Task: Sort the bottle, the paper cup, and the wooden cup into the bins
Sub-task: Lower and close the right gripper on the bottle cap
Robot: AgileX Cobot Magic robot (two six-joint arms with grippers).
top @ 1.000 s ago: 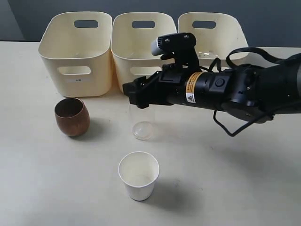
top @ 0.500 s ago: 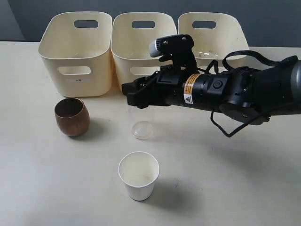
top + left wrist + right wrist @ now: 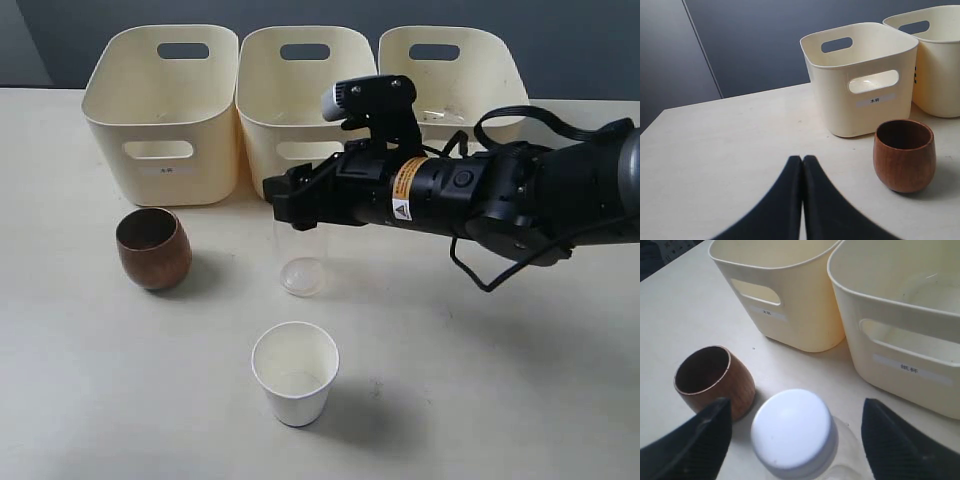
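Note:
The clear bottle [image 3: 300, 262] stands upright mid-table, its white cap [image 3: 792, 430] straight below my right gripper [image 3: 292, 205]. That gripper [image 3: 795, 405] is open, one finger on each side of the cap and neither touching it. The brown wooden cup [image 3: 153, 248] stands left of the bottle, upright and empty [image 3: 712, 377]. Nearer the front stands the white paper cup [image 3: 295, 372], also upright. My left gripper [image 3: 802, 161] is shut on nothing, well above the table, with the wooden cup [image 3: 904, 155] off to one side. Three cream bins [image 3: 160, 150] line the back.
The middle bin [image 3: 300, 100] and right bin [image 3: 450, 80] sit behind the right arm [image 3: 480, 190], which reaches in from the right. Labels show on the bin fronts [image 3: 912, 369] [image 3: 875, 100]. The table's far edge [image 3: 715, 102] meets a dark wall.
My right gripper has stayed in nearly the same place over the bottle, with only a slight sideways wobble. The cups and bins have not moved.

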